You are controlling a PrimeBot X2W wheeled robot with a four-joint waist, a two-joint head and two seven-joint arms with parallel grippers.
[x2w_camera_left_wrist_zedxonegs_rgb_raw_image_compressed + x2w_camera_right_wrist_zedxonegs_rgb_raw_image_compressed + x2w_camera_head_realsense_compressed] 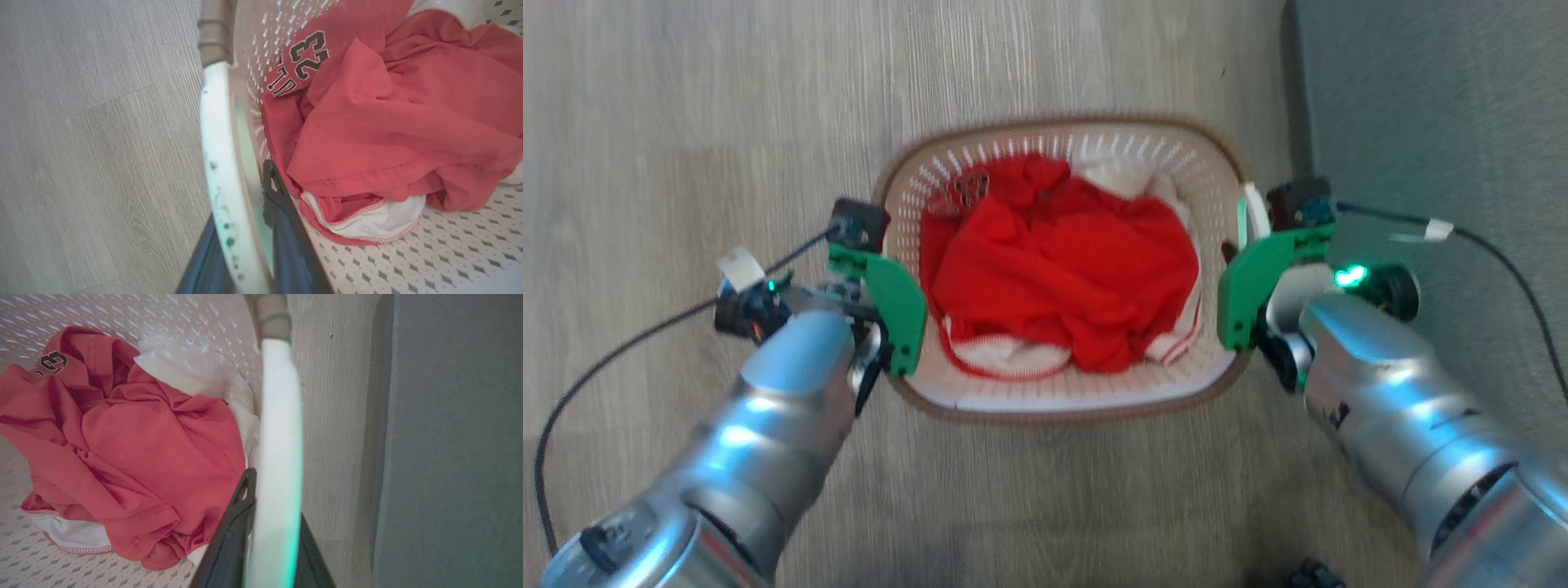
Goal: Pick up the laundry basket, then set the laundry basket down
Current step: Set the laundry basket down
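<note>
The laundry basket (1062, 145), cream with perforated walls and a brown rim, is in the middle of the head view over the wood floor; whether it touches the floor I cannot tell. It holds a red jersey (1062, 269) and white cloth. My left gripper (892, 253) is at the basket's left side. In the left wrist view its two dark fingers (288, 237) are shut on the white left handle (220, 163). My right gripper (1245, 245) is at the basket's right side, its fingers (233, 531) shut on the white right handle (280, 428).
A grey mat (1437, 122) lies just right of the basket, its edge close to my right wrist. Black cables trail from both wrists, left (621, 351) and right (1515, 278). Pale wood floor (703, 122) stretches to the left and behind.
</note>
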